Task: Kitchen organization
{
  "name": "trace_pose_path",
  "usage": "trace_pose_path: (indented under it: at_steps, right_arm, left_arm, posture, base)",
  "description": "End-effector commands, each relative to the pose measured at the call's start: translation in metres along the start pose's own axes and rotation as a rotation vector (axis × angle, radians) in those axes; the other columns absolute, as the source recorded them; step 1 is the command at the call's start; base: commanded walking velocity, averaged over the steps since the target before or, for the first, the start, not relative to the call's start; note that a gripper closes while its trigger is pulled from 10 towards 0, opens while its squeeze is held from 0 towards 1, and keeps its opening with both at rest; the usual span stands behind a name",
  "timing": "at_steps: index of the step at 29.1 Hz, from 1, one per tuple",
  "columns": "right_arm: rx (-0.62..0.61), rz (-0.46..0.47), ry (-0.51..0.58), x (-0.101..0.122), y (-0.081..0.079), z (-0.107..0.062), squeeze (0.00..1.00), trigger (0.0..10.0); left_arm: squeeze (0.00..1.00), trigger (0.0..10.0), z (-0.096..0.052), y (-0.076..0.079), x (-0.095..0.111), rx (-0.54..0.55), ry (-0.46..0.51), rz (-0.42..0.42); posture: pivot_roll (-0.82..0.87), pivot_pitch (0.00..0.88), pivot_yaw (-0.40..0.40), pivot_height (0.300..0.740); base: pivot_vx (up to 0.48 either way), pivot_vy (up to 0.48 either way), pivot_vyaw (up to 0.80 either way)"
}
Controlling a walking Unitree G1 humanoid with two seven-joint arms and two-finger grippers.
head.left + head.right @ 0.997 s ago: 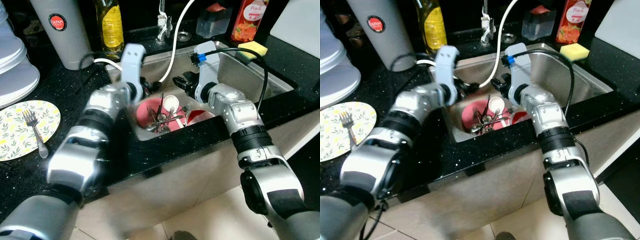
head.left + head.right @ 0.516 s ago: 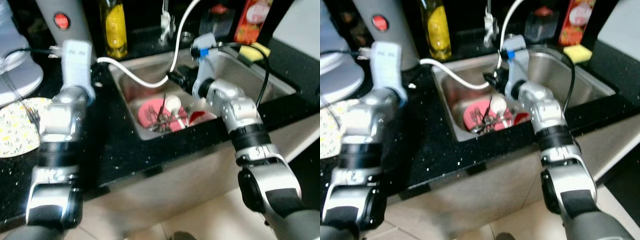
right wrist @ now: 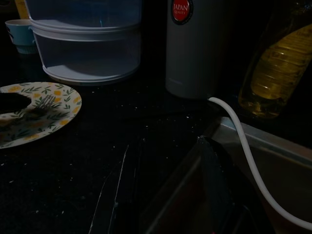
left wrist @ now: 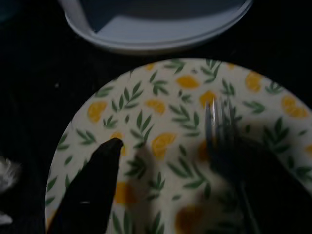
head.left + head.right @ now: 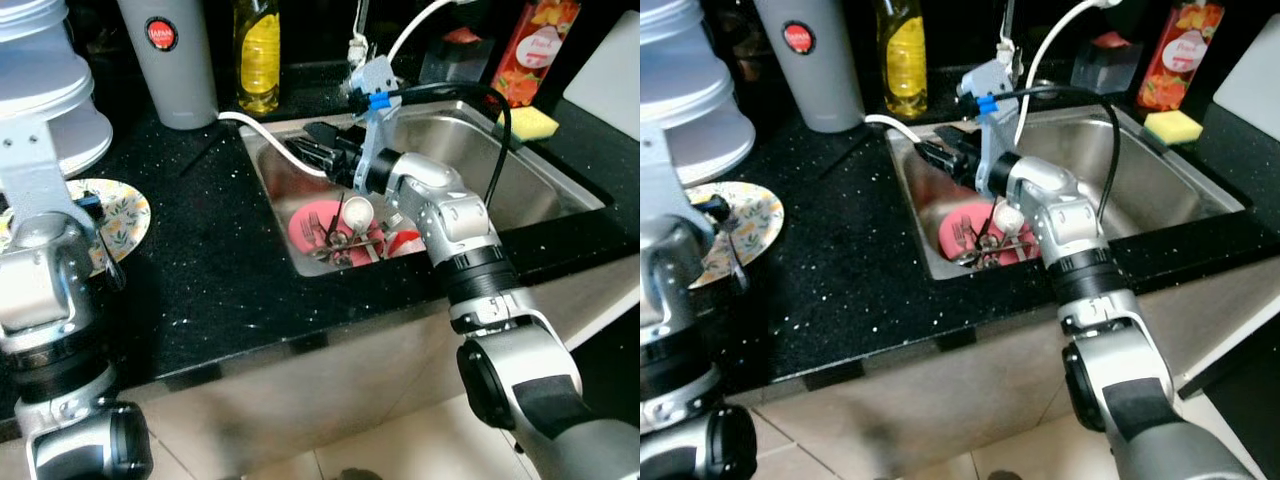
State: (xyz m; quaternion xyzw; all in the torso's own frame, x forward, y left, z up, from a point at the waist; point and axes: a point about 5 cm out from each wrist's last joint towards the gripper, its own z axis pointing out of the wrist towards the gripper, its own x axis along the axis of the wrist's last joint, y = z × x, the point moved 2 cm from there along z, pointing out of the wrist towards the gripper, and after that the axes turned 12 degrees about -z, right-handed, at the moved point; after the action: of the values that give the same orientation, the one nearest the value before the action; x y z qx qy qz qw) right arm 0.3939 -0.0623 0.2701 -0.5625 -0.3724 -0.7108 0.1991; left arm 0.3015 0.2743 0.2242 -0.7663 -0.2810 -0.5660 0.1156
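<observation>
Left gripper [image 4: 165, 190] is down over the round lemon-and-leaf patterned plate [image 5: 128, 215] at the left end of the black speckled worktop [image 5: 200, 270], one black finger [image 4: 92, 185] hovering just above the pattern, jaws spread wide and empty. A silver metal fork [image 4: 222, 131] lies on that plate, tines toward the stacked pale-blue plastic containers [image 5: 55, 90] behind it; the second finger is a dark blur beside the fork, and I cannot tell if it touches.

Right gripper [image 5: 312, 143] reaches across the stainless steel sink [image 5: 500, 160], its fingers out over the sink's left rim, jaws parted with nothing between them. Below the right arm, in the basin, sits a pink round plate [image 5: 310, 225] piled with loose metal cutlery [image 5: 335, 240] and a white spoon [image 5: 357, 212].

Behind the sink: a tall grey flask with a red round label [image 5: 170, 55], a yellow dish-soap bottle [image 5: 257, 55], and a yellow sponge [image 5: 535, 122] on the far right rim. A white hose [image 5: 270, 135] curves into the basin.
</observation>
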Motion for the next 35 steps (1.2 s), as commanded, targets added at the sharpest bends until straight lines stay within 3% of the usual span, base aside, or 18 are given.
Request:
trace_pose_path:
  at_steps: [1,5,10,11,19,20,21,22,23,32,35]
  right_arm:
    - [-0.011,0.006,0.018,0.003,0.003,0.000,0.00,10.0]
    - [-0.021,0.010,0.015,0.001,0.004,-0.001,0.00,10.0]
    - [-0.020,0.012,0.020,0.001,0.003,0.000,0.00,10.0]
    - [-0.019,0.012,0.022,0.001,0.002,0.000,0.00,10.0]
    - [-0.025,0.009,0.020,0.001,0.003,-0.002,0.00,10.0]
    - [-0.026,0.009,0.020,0.000,0.003,-0.002,0.00,10.0]
    - [-0.027,0.009,0.019,0.000,0.003,-0.001,0.00,10.0]
    - [-0.027,0.009,0.019,0.000,0.003,-0.001,0.00,10.0]
    - [-0.029,0.009,0.023,0.001,0.003,-0.001,0.00,10.0]
    - [-0.030,0.014,0.036,0.004,0.002,0.001,0.00,10.0]
    - [-0.030,0.015,0.039,0.005,0.002,0.001,0.00,10.0]
  left_arm:
    - [1.00,10.0,-0.007,0.004,0.000,-0.021,0.012,0.035]
    - [1.00,10.0,-0.020,0.009,-0.009,-0.023,-0.010,0.067]
    - [1.00,10.0,-0.022,0.015,-0.014,-0.062,-0.032,0.030]
    - [0.00,10.0,-0.020,0.014,-0.017,-0.051,-0.053,0.008]
    - [0.00,10.0,-0.023,-0.004,-0.042,0.061,-0.134,-0.005]
    - [0.00,4.1,-0.023,-0.004,-0.048,0.059,-0.156,-0.009]
    - [0.00,2.8,-0.023,-0.005,-0.053,0.057,-0.171,-0.014]
    - [0.00,2.8,-0.023,-0.005,-0.053,0.057,-0.171,-0.014]
    - [0.00,0.0,-0.023,-0.005,-0.058,0.058,-0.179,0.001]
    - [0.00,0.0,-0.019,-0.008,-0.064,0.083,-0.171,0.041]
    - [0.00,0.0,-0.017,-0.014,-0.063,0.122,-0.134,0.095]
  posture:
    - [0.13,0.020,-0.039,0.740]
    - [0.13,0.026,-0.027,0.740]
    - [0.13,0.024,-0.027,0.740]
    - [0.12,0.022,-0.024,0.740]
    - [0.12,0.017,-0.023,0.740]
    - [0.12,0.016,-0.022,0.740]
    - [0.12,0.015,-0.023,0.740]
    - [0.12,0.015,-0.023,0.740]
    - [0.12,0.014,-0.022,0.740]
    - [0.12,0.000,-0.024,0.740]
    - [0.12,0.000,-0.025,0.740]
  base:
    - [0.000,0.000,0.00]
    - [0.000,0.000,0.00]
    - [0.000,0.000,0.00]
    - [0.000,0.000,0.00]
    - [0.000,0.000,0.00]
    - [0.000,0.000,0.00]
    - [0.000,0.000,0.00]
    - [0.000,0.000,0.00]
    - [0.000,0.000,0.00]
    - [0.000,0.000,0.00]
    - [0.000,0.000,0.00]
